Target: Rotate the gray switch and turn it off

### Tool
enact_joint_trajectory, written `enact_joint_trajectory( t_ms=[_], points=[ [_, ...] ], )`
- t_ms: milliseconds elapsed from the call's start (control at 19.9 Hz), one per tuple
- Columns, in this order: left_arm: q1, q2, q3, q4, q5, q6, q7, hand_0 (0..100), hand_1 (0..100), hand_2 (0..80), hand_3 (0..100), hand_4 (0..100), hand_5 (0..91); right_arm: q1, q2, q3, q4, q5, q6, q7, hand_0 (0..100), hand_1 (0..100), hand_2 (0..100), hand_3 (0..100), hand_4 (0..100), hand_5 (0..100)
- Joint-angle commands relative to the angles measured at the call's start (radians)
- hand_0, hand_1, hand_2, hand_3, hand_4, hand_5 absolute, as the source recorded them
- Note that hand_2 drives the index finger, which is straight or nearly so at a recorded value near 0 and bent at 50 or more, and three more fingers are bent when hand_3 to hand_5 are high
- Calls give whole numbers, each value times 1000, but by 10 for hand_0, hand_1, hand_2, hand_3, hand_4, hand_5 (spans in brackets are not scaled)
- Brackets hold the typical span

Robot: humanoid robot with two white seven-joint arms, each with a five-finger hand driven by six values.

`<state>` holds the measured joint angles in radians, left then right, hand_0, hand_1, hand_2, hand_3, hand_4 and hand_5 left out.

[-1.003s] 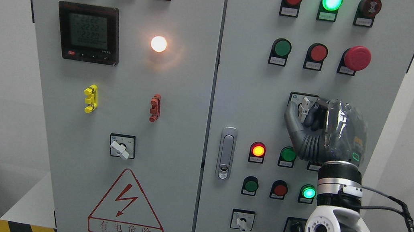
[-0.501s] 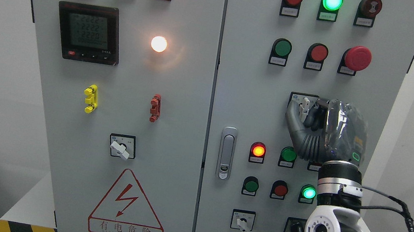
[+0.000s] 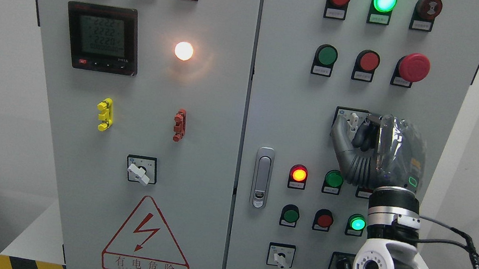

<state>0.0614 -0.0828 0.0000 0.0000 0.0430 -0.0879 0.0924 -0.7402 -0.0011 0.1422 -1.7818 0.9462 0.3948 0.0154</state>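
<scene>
The gray switch [image 3: 353, 120] is a pale rotary handle on a square plate on the right cabinet door, standing about upright. My right hand [image 3: 351, 129] comes up from the lower right and is curled around it. The thumb [image 3: 339, 132] presses against the handle's left side and the dark fingers [image 3: 365, 134] close in from the right. Most of the switch plate is hidden behind the hand. No left arm appears in the head view.
Below the hand are lit red [image 3: 298, 174] and green [image 3: 357, 223] lamps and push buttons. A red mushroom button [image 3: 413, 66] sits above it. A door latch [image 3: 262, 177] is to the left. Other rotary switches [image 3: 141, 170] [image 3: 281, 255] stand lower on the doors.
The thumb is still against the handle's left side. The wrist and arm have barely moved, and the handle still stands about upright.
</scene>
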Motion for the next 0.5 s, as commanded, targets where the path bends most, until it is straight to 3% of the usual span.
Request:
enact_joint_trajectory(
  t_ms=[0, 451],
  points=[
    [0, 0, -2, 14, 0, 0, 0, 120, 389, 0, 0, 0, 0, 4, -37, -3, -10, 0, 2, -2, 527, 326, 722, 974, 910, 1000],
    [0, 0, -2, 14, 0, 0, 1, 120, 389, 0, 0, 0, 0, 9, -53, -10, -13, 0, 2, -5, 514, 331, 708, 968, 908, 1000]
  ],
)
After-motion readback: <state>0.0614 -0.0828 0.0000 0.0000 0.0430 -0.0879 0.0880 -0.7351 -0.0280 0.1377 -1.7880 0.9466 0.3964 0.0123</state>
